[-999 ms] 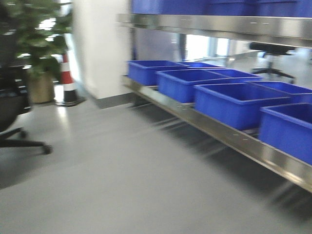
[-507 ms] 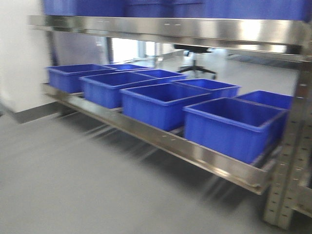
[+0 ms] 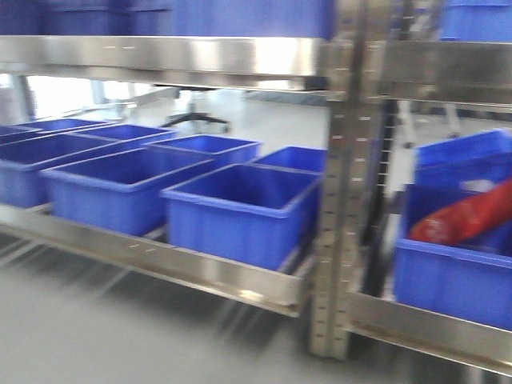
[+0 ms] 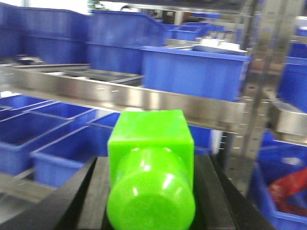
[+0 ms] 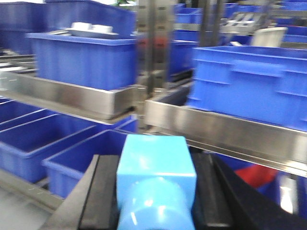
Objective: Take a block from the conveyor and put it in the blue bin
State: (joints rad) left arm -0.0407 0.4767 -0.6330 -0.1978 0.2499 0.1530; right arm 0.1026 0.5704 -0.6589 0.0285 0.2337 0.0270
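The right claw (image 5: 156,203) is clenched on the blue block (image 5: 156,160) - it sits between the black fingers (image 5: 103,191), facing blue bins (image 5: 48,139) on a steel rack (image 5: 216,129). The left claw (image 4: 151,203) grasps a green block (image 4: 151,139) likewise. In the blurred front view, one bin at right holds something red (image 3: 464,214) - too smeared to name.

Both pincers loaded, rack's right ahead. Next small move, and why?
Probably keep turning the base to the right along the rack, both blocks held. The right pincer is shut on the blue block, and the front view has been swinging right. The left pincer grips a green block.
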